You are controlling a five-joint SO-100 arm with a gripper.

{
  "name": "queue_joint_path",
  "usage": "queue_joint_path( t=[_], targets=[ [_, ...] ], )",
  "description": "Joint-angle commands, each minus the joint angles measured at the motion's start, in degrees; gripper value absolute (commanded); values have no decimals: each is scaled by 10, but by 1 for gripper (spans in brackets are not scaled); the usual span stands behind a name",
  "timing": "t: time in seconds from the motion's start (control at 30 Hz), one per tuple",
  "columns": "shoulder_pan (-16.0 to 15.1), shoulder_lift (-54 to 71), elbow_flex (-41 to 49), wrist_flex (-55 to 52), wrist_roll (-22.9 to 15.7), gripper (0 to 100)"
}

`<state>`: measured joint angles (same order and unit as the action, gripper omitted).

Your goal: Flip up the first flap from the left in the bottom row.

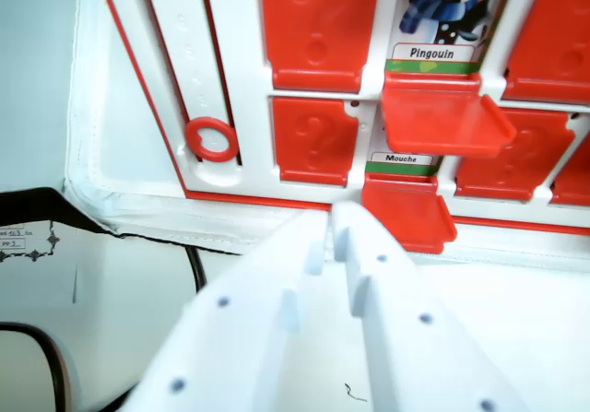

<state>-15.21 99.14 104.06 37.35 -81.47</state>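
Observation:
A white game board (235,80) holds rows of red flaps with question marks. The leftmost flap of the lowest row (313,140) lies flat against the board. To its right, a red flap (408,214) stands out from the board under a label reading "Mouche". Above that one, another raised flap (445,117) sits below a "Pingouin" card. My white gripper (330,223) rises from the bottom centre. Its tips are just below the board's lower red border, between the flat flap and the "Mouche" flap. The jaws look pressed together with nothing held.
A red ring slider (212,139) sits on a rail at the board's left side. A black cable (195,266) and a printed paper (28,239) lie on the wrist view's left. More flat red flaps (516,154) fill the right.

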Motion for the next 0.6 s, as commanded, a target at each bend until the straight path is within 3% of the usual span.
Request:
queue_joint_path(
  t=[0.0,0.13,0.27,0.43,0.57],
  targets=[
    [5,127,-35,62,-20,0],
    [25,199,-29,137,-46,0],
    [66,254,-32,189,-76,0],
    [113,299,-55,245,-86,0],
    [121,316,-86,272,-86,0]
  ],
)
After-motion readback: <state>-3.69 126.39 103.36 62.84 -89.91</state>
